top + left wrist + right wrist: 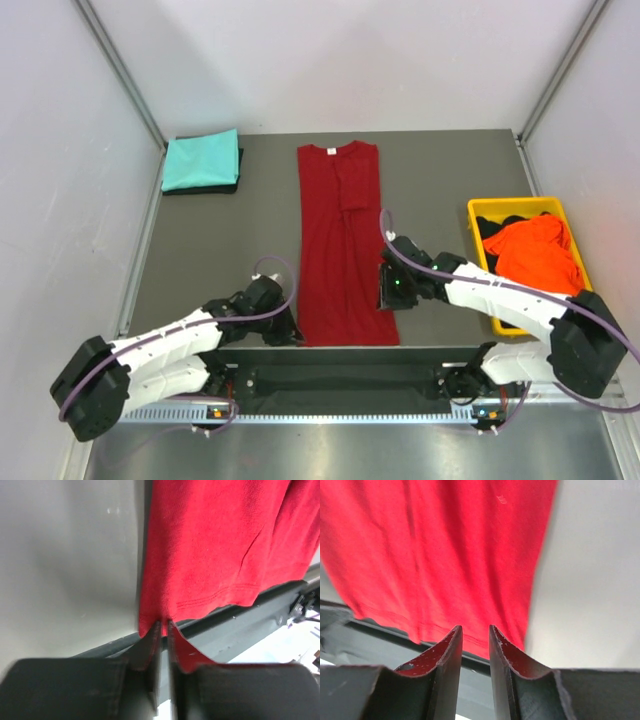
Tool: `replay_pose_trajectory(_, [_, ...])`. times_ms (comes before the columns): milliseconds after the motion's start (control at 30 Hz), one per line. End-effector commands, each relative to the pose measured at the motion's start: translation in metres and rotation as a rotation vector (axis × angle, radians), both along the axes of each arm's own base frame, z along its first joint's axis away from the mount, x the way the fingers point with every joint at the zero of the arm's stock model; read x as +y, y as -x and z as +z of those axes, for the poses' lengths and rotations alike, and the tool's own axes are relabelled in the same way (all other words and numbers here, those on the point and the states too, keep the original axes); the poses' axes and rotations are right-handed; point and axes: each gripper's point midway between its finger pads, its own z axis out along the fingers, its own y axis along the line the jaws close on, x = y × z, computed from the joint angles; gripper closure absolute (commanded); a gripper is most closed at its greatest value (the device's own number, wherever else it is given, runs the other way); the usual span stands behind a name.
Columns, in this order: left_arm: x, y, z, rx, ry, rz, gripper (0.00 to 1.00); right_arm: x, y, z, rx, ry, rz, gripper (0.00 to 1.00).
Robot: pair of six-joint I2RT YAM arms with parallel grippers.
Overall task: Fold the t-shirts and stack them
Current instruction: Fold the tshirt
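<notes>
Table (220, 250): dark grey matte top, rectangular, pale walls at the left, far and right sides. Three items rest directly on it:

1. dark red t-shirt (340, 250): centre of the top, flat, folded lengthwise into a long narrow strip. Collar toward the far edge, hem at the near edge. A sleeve turned inward shows as a darker patch on its upper right part.
2. black t-shirt (200, 189): far left corner, folded. Only a thin margin shows along its near and right sides, under a folded teal t-shirt (202, 160) stacked on it.
3. yellow bin (475, 207): right side, its long side along the table's right edge, well apart from the red strip
</notes>
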Motion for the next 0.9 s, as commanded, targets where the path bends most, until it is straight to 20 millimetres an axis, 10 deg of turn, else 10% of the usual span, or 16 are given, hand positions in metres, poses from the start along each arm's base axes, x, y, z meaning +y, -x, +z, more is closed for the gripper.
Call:
replay_pose_trajectory(0, [-0.008,-0.021,0.024,-0.080,-0.002,0.028,0.82,-0.006,0.010,-0.002,0.017,-0.046,0.024,0.71])
replay_pose_trajectory(200, [-0.018,-0.033,0.041,-0.130,0.011,-0.011,0.76,-0.010,0.029,-0.019,0.063,-0.083,0.037,0.76])
replay_pose_trajectory(467, [-0.028,-0.020,0.011,-0.067,-0.019,-0.036,0.77,-0.019,0.052,-0.050,0.122,-0.037,0.012,0.82])
replay_pose_trajectory(867, [-0.031,0.011,-0.017,0.002,-0.053,-0.021,0.77,-0.020,0.062,-0.045,0.111,0.008,0.001,0.83])
